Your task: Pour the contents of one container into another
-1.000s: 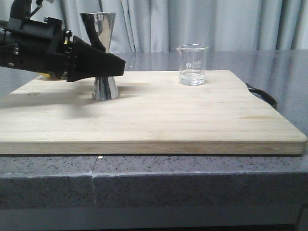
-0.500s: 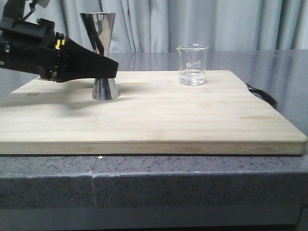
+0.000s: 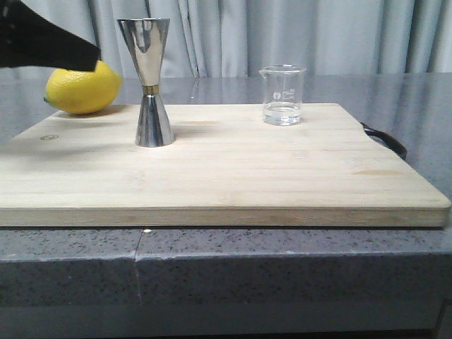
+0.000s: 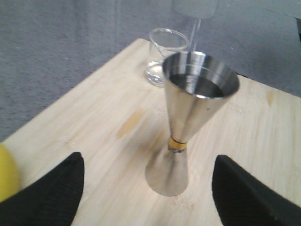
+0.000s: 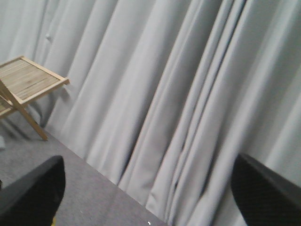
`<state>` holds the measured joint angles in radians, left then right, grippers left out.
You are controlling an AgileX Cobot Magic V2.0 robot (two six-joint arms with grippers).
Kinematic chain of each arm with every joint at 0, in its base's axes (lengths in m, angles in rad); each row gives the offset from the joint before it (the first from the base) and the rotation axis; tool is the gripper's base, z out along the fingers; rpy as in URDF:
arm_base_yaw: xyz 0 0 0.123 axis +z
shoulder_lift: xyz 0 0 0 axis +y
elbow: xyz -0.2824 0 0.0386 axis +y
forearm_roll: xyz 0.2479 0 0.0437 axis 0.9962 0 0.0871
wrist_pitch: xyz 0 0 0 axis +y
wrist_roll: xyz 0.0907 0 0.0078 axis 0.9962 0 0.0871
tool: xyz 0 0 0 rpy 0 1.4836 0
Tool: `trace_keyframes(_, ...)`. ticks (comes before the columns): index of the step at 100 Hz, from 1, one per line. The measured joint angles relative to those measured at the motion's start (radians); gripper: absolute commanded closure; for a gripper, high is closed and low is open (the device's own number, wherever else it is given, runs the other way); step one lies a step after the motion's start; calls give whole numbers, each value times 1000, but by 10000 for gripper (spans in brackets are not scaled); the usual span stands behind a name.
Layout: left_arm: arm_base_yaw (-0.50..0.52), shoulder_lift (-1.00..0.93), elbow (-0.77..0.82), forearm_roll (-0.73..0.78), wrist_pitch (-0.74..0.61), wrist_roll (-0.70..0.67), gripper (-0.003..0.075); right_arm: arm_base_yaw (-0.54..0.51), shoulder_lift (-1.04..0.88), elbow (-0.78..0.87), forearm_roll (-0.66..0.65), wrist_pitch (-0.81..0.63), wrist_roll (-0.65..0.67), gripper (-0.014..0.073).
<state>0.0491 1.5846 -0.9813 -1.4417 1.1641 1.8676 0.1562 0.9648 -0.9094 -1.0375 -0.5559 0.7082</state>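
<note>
I note jigger: polished steel, mirror-glossy, gold-toned band at waist. Beaker: clear smooth glass, faint white print. Cutting board: pale wood, matt, visible grain. Countertop: speckled grey stone, low sheen. Lemon: yellow, dimpled peel. Curtain: grey cloth, matt. Left gripper fingers: black, matt.

Pale grey curtains hang in long vertical folds across the whole back of the scene. In front of them runs a dark speckled stone counter with a seam in its front edge. Beside the curtains stands a slatted wooden folding frame on the grey counter.
</note>
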Motion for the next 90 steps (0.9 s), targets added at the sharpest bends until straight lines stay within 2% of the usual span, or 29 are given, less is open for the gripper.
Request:
trace_keyframes(12, 107, -87, 0, -45, 8, -30, 197, 0, 0, -3, 6, 164, 0, -52)
trace_keyframes(31, 322, -242, 0, -254, 7, -41, 200, -2, 0, -63, 26, 427, 0, -52)
trace_keyframes(43, 434, -363, -12, -302, -80, -72, 206, -2, -4, -94, 28, 513, 0, -52)
trace_keyframes(50, 465, -426, -18, -312, -128, -118, 206, -2, -13, -99, 26, 536, 0, -52)
trace_keyframes(63, 445, -492, -21, -320, -142, -227, 207, -2, -50, -101, 10, 565, 0, -52)
trace_keyframes(90, 241, -686, -21, -279, -237, -287, 207, -2, -158, -101, -23, 631, 0, -52)
